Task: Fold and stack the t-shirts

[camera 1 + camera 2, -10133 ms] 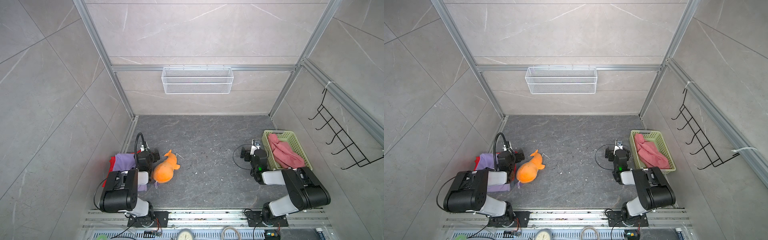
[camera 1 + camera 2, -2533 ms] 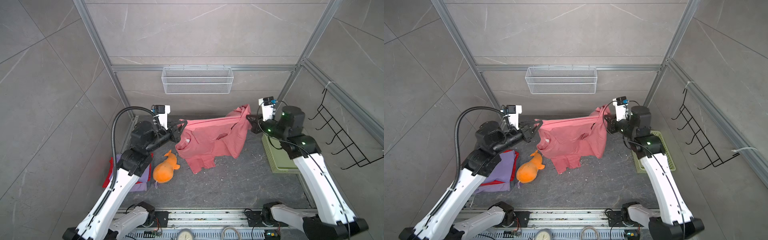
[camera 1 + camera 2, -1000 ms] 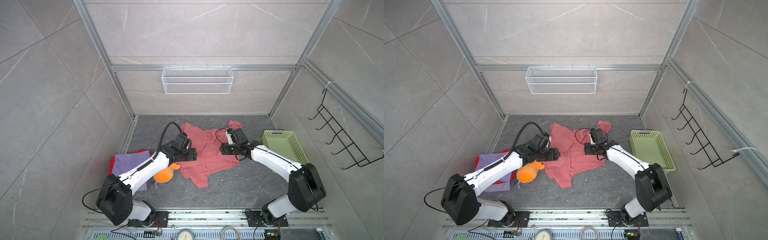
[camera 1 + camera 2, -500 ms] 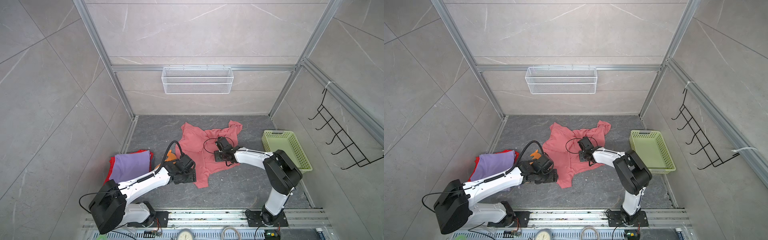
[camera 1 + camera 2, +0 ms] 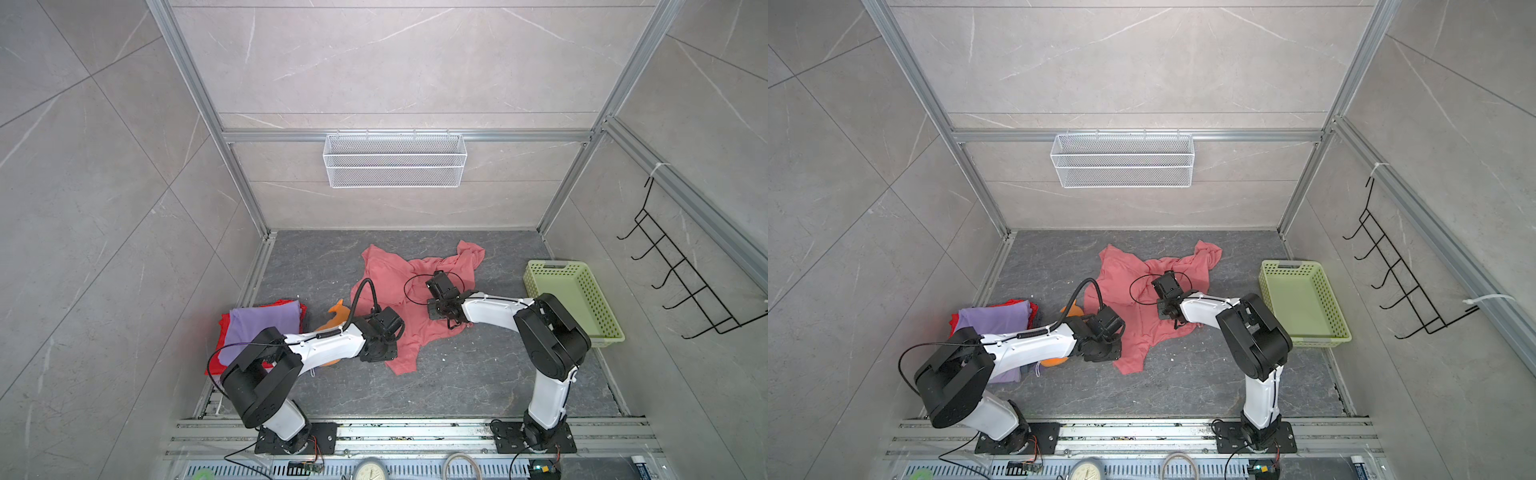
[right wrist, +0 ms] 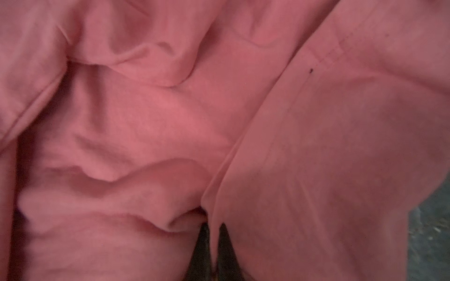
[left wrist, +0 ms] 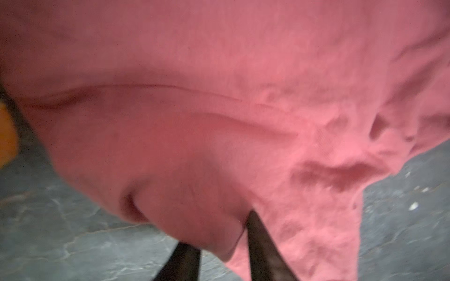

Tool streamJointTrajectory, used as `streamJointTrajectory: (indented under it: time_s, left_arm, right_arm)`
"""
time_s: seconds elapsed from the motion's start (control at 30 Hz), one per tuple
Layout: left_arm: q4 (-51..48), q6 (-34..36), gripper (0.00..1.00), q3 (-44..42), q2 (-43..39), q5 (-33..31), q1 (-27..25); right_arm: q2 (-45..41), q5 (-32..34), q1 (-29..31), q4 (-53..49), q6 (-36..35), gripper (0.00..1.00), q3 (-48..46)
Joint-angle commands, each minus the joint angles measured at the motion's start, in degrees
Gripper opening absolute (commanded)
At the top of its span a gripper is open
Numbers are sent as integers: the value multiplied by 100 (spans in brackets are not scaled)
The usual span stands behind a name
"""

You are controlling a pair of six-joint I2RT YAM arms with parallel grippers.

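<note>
Place: robot test cell in a laboratory.
Enclosure: aluminium frame holding tile-look wall panels.
Machinery: left arm and right arm, bolted to a front rail; cables exposed.
Fixtures: wire basket, hook rack.

**Dark grey marbled floor and its loads**

We see the floor bearing a crumpled salmon-pink t-shirt mid-floor. An orange plush toy lies just left of it. A red t-shirt lies under a lavender t-shirt far left, and a pale green basket sits right.
</note>
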Motion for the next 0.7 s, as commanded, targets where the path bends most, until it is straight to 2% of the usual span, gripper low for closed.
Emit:
streamJointTrajectory:
  time_s: [0.0,0.07,0.23,0.4,0.47,0.53,0.67]
  left_arm:
    - [-65,109,8,308,17,-211,15]
    - [-274,188,0,510,-142,-197,7]
    - [-1029,543,0,1052,-619,-445,26]
    - [-1834,770,0,1657,-672,-467,62]
    - [-1889,831,0,1783,-638,-334,56]
    - [-1846,872,0,1800,-574,-279,64]
    - [-1751,863,0,1732,-342,-85,81]
  right_arm:
    - [-156,206,21,-279,164,3,-103]
    - [-591,259,19,-392,196,3,-257]
    - [-1412,147,15,-736,143,6,-624]
    - [-2052,15,11,-1089,137,9,-862]
    - [-2177,-385,-7,-1179,-131,17,-858]
    - [-2161,-725,-5,-1205,-285,19,-856]
    - [-1707,-922,-13,-1103,-318,24,-914]
